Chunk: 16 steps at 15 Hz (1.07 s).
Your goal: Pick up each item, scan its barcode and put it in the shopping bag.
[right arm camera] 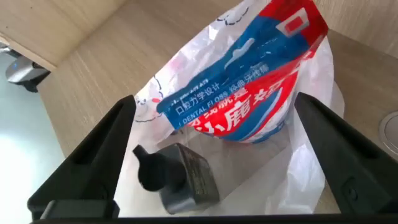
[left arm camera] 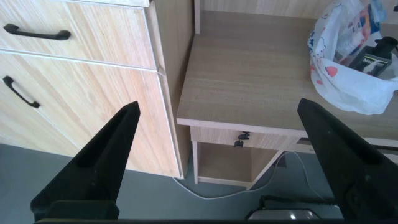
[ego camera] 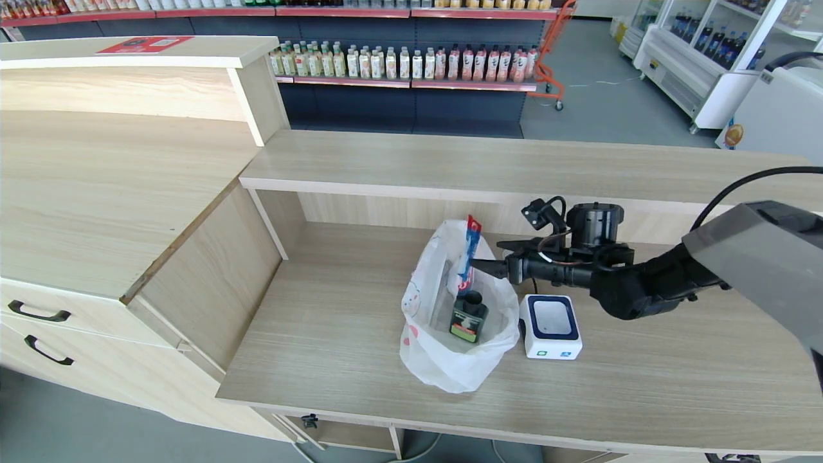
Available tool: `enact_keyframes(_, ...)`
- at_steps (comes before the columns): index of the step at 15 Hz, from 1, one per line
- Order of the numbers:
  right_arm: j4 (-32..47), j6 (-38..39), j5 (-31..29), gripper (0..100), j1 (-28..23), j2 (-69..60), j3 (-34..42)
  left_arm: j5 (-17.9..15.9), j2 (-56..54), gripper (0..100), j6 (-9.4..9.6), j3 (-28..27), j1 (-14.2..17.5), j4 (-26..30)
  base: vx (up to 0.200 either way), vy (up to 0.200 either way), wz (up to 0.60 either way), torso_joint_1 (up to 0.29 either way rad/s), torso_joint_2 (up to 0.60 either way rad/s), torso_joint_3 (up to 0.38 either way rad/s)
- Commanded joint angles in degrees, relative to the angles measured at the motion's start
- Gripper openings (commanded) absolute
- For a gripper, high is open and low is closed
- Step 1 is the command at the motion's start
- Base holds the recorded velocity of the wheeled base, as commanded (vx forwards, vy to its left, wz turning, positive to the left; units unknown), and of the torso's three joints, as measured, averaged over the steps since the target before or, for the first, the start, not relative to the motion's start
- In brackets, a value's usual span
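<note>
White shopping bag (ego camera: 450,366) on the surface (ego camera: 321,347) holds a dark bottle (ego camera: 468,316) and a red-blue packet (ego camera: 470,254); right tool (ego camera: 488,256) sits released at the packet, left tool (left arm camera: 219,106) spread open.

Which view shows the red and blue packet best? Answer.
Right wrist view: red and blue packet close and face-on, over the shopping bag. Head view shows it edge-on, upright in the bag; left wrist view, a distant sliver.
</note>
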Motion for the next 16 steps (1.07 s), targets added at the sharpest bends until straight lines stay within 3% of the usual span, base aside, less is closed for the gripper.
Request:
enact_keyframes(1, 1.6, 3.53, 0.29, 100, -1.53, -14.44, 10.96, -0.02, 0.0, 100, -0.02, 0.01, 0.0, -0.01, 0.0, 0.0, 0.0, 0.0, 0.0, 0.0)
enact_keyframes(2, 2.13, 3.7, 0.38, 100, -2.41, -17.95, 14.39, -0.02, 0.0, 100, -0.02, 0.01, 0.0, -0.01, 0.0, 0.0, 0.0, 0.0, 0.0, 0.0)
enact_keyframes(3, 4.5, 3.7, 0.29, 100, -5.22, -27.44, 23.0, -0.02, 0.0, 100, -0.02, 0.01, 0.0, -0.01, 0.0, 0.0, 0.0, 0.0, 0.0, 0.0)
enact_keyframes(5, 14.96, 3.0, -1.99, 100, -10.58, -44.32, 33.63, -0.02, 0.0, 100, -0.02, 0.01, 0.0, -0.01, 0.0, 0.0, 0.0, 0.0, 0.0, 0.0)
enact_keyframes(8, 19.26, 3.35, -13.59, 100, -16.74, -64.88, 51.21, -0.02, 0.0, 100, -0.02, 0.01, 0.0, -0.01, 0.0, 0.0, 0.0, 0.0, 0.0, 0.0)
enact_keyframes(11, 20.14, 3.79, -24.67, 100, -17.44, -90.37, 68.17, -0.02, 0.0, 100, -0.02, 0.01, 0.0, -0.01, 0.0, 0.0, 0.0, 0.0, 0.0, 0.0)
enact_keyframes(12, 21.37, 3.53, -26.16, 100, -17.7, -99.87, 71.78, -0.02, 0.0, 100, -0.02, 0.01, 0.0, -0.01, 0.0, 0.0, 0.0, 0.0, 0.0, 0.0)
enact_keyframes(15, 40.97, 4.23, -27.74, 100, -15.68, -121.22, 71.78, -0.02, 0.0, 100, -0.02, 0.01, 0.0, -0.01, 0.0, 0.0, 0.0, 0.0, 0.0, 0.0)
enact_keyframes(16, 42.82, 4.67, -28.01, 100, -15.33, -123.33, 71.78, -0.02, 0.0, 100, -0.02, 0.01, 0.0, -0.01, 0.0, 0.0, 0.0, 0.0, 0.0, 0.0)
